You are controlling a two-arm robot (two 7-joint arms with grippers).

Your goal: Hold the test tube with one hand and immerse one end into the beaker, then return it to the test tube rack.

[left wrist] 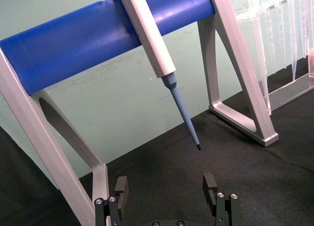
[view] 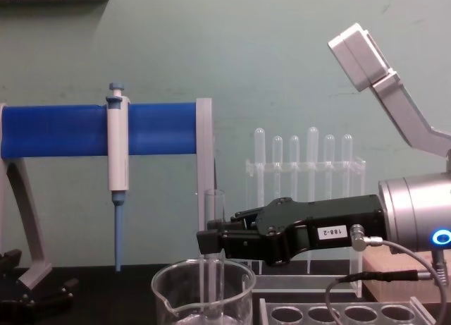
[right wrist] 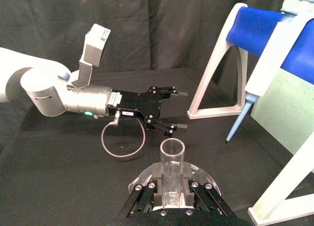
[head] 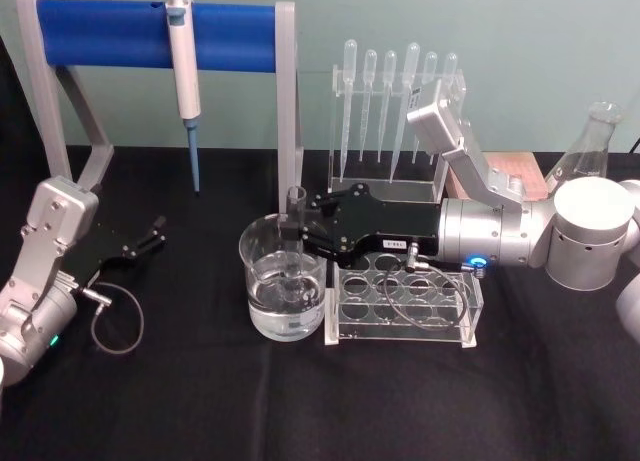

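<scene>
Tube (head: pixel 296 203) stands upright in the beaker (head: pixel 262 311), lower end under water, clenched in the right gripper (head: pixel 300 233). Rack (head: pixel 400 333) lies just beside at 3 o'clock, under that arm; left gripper (head: pixel 157 233) rests released at 9 o'clock.

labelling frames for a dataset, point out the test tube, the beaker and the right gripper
test tube (view: pixel 214 213), chest view, bare glass just below its rim
beaker (head: pixel 256 286), head view, its left wall
right gripper (head: pixel 299 235), head view, between the fingertips clamping the tube
</scene>
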